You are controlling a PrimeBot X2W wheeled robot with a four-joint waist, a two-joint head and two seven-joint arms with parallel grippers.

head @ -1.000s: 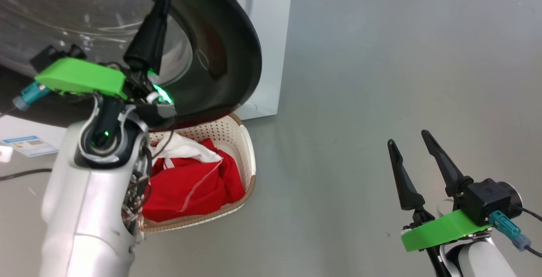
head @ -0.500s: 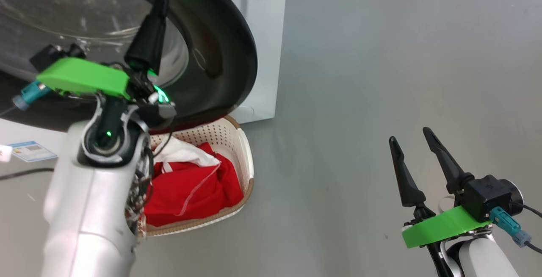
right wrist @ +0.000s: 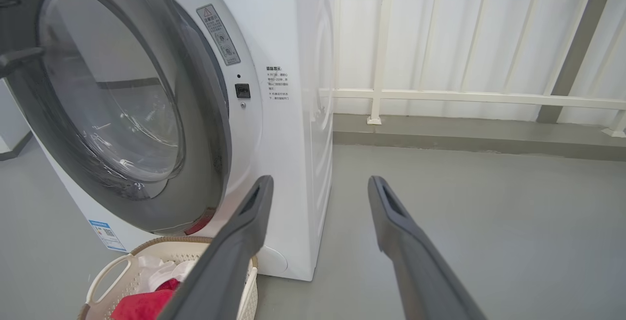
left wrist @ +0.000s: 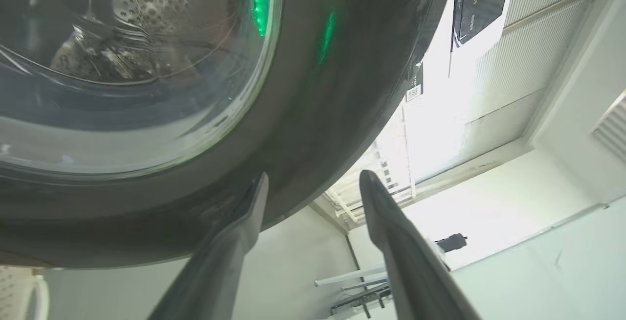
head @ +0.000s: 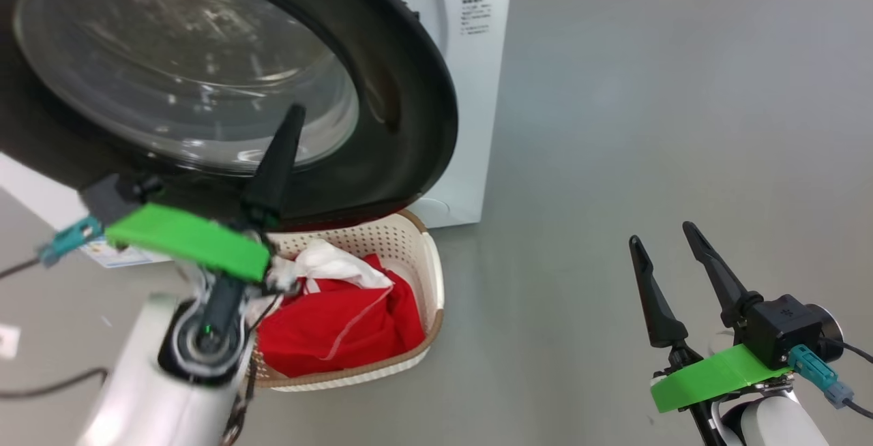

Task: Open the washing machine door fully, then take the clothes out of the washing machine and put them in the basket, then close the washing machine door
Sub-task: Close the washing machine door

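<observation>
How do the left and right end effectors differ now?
The left end effector is up at the black rim of the washing machine door; the right end effector stands over the floor, well away from it. The left is beside the basket; the right is not. Both are open, empty.

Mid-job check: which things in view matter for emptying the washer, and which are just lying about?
Part of the job: washing machine door, washing machine, clothes, basket, left gripper, right gripper.
Just lying about: black cable on the floor, white railing.
</observation>
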